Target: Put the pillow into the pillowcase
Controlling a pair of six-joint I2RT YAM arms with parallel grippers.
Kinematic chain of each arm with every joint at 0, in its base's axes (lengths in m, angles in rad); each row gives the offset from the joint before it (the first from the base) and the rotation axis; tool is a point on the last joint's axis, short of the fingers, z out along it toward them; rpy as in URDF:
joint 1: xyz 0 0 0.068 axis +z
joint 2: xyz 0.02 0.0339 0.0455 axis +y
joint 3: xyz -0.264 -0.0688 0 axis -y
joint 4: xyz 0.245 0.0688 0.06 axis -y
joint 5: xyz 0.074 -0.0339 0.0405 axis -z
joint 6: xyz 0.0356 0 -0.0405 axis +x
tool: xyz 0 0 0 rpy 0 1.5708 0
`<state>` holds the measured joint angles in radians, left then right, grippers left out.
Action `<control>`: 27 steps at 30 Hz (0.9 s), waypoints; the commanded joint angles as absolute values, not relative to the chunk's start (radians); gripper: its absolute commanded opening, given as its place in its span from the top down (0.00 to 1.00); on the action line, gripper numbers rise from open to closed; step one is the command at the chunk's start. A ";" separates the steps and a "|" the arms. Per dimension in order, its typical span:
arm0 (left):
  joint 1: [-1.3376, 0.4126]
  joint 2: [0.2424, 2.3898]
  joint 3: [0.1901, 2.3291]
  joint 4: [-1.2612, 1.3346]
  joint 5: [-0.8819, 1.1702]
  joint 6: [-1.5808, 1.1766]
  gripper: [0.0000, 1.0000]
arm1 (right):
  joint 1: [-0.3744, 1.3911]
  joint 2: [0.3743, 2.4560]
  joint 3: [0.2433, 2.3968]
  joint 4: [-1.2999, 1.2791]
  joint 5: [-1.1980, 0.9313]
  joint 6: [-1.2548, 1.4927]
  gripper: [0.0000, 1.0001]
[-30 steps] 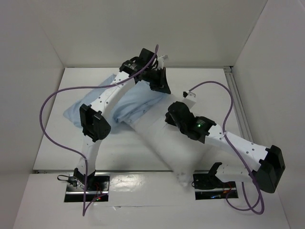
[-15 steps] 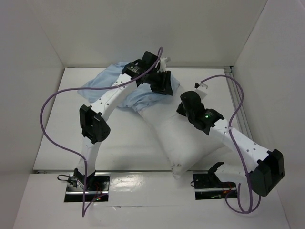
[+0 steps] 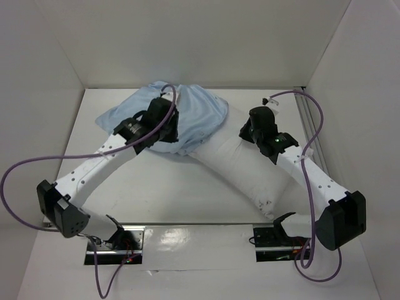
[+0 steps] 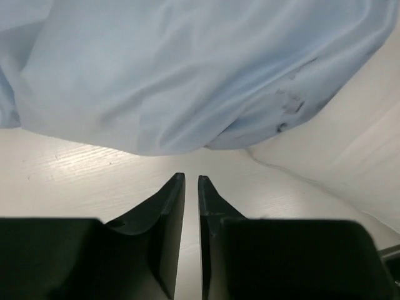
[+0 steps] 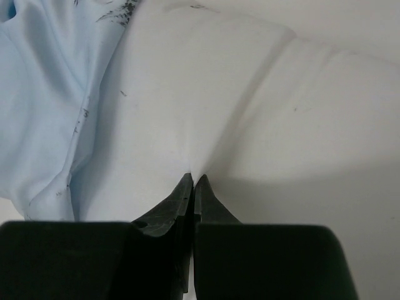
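**Top ext. view**
- Pillowcase (image 3: pixel 194 112): light blue, crumpled, far-centre of table (image 3: pixel 162 187), close to back wall.
- Pillow (image 3: pixel 244 172): white, plump, lies diagonally. Near end points twd right arm's base, w/ dark specks on it. Far end runs under pillowcase's edge; can't tell if inside the sack or just beneath it.
- Left gripper (image 3: pixel 169 128): over pillowcase's near edge, arm stretched low from near-left. Jaw state not readable here.
- Right gripper (image 3: pixel 247 132): on pillow's upper part, just beside pillowcase's right edge.
- Purple cable (image 3: pixel 25 169): loops off left arm; a second loops off right arm by the right wall.

**Left wrist view**
- Left gripper (image 4: pixel 190 181): fingers (image 4: pixel 169 206) a narrow slit apart, nothing btwn them, bare tabletop below the tips. Grips nothing.
- Pillowcase (image 4: pixel 187 75): bulging fold just ahead of tips, not touching; a few dark marks at right.
- Pillow (image 4: pixel 356 156): white, at right, emerging from under the blue cloth.

**Right wrist view**
- Right gripper (image 5: pixel 190 178): fingers (image 5: pixel 169 206) closed tight, pinching a pucker of pillow cloth; creases fan out from the tips.
- Pillow (image 5: pixel 281 125): fills most of frame.
- Pillowcase (image 5: pixel 44 106): at left, edge lying over pillow, w/ dark specks.
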<state>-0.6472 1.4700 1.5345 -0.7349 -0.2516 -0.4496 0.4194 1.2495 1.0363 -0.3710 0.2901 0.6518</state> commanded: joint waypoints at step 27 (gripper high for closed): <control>-0.721 1.764 1.143 -0.110 -0.666 -0.491 0.57 | 0.328 1.290 1.150 -0.291 0.150 0.634 1.00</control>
<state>-0.7361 1.7309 1.0752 -0.1287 -0.6022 -0.4995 0.3393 1.3022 1.0889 -0.3653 0.1612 0.6373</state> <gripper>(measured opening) 0.468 0.022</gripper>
